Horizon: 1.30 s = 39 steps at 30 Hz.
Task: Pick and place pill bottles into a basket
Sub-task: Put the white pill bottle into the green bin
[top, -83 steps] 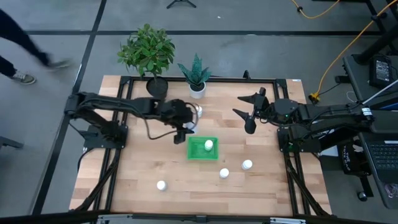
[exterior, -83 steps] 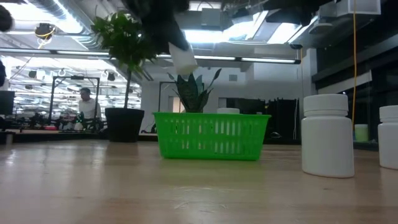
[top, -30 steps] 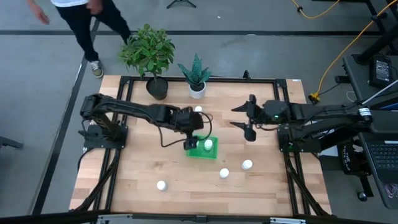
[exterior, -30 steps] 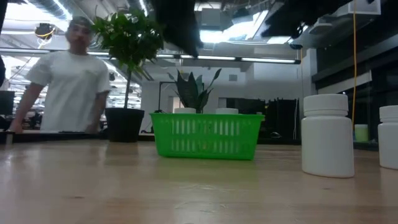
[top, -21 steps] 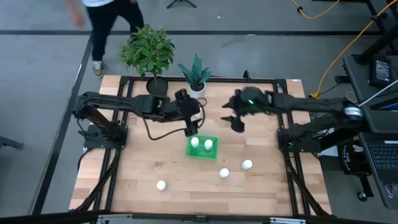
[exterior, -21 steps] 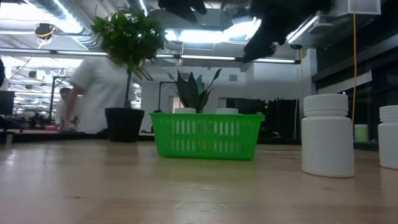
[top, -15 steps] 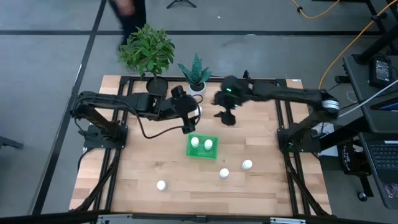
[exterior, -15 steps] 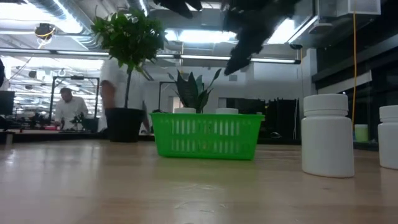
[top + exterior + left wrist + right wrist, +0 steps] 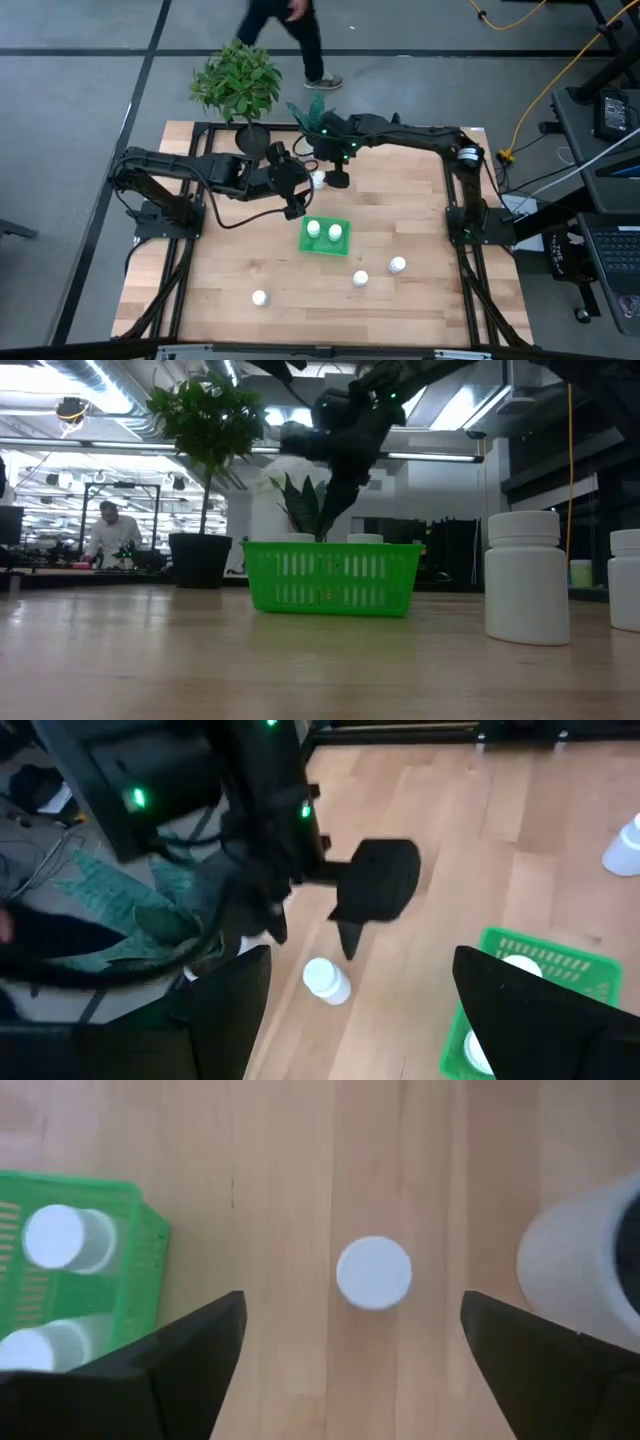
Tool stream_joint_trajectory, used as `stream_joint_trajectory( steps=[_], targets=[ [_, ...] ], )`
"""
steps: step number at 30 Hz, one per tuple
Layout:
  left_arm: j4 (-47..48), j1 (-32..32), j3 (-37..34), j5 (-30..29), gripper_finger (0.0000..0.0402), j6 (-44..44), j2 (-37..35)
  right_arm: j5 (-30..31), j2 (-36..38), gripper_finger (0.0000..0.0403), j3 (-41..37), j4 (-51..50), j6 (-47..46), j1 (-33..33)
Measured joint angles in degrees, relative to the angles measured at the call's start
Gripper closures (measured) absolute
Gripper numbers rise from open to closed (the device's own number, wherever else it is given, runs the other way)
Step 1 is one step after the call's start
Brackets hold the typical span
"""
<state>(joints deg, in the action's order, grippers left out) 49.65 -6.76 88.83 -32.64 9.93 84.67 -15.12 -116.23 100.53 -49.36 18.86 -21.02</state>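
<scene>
Near the centre of the high view the basket [image 9: 325, 237] holds 2 bottles [image 9: 314, 229] standing side by side, so 2 of the 6 are done by my count. 3 more stand loose on the table [image 9: 215, 270] in the lower part of that frame: 1 at lower left [image 9: 260, 297] and 2 to the lower right of the basket [image 9: 360, 278], [image 9: 398, 265]. The 6th bottle [image 9: 373, 1272] stands upright above the basket, near the white pot [image 9: 590, 1255]; in the right wrist view it sits at frame centre, directly between that arm's spread fingers. The right gripper [image 9: 338, 178] is stretched across from the right side of the high view and hangs released over this bottle, not yet touching it, as far as the pictures show. The left gripper [image 9: 294, 208] sits just upper left of the basket, open and empty, its fingers wide apart in its own wrist view. I judge the task about a third complete: this bottle looks to be next, and after it the 3 lower ones remain. A person [image 9: 285, 30] walks past at the top edge, beyond the table.
</scene>
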Motion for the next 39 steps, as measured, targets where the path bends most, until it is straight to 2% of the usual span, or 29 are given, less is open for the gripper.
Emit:
stream_joint_trajectory(
  steps=[11, 21, 39],
  targets=[
    [0.35, 0.17, -0.02, -4.31, 0.0095, -0.07, -4.01, 0.00, -8.00, 0.0036, 1.43, 0.30, 0.19, 0.77],
    [0.41, 0.15, -0.02, -3.81, 0.0095, -0.20, -4.38, 0.35, -9.12, 0.0039, 1.44, 5.82, 0.67, 0.60],
    [0.35, 0.17, -0.02, -3.81, 0.0095, -0.20, -4.38, -0.12, -10.12, 0.0152, 1.40, 4.81, 1.13, 0.25]
  ],
)
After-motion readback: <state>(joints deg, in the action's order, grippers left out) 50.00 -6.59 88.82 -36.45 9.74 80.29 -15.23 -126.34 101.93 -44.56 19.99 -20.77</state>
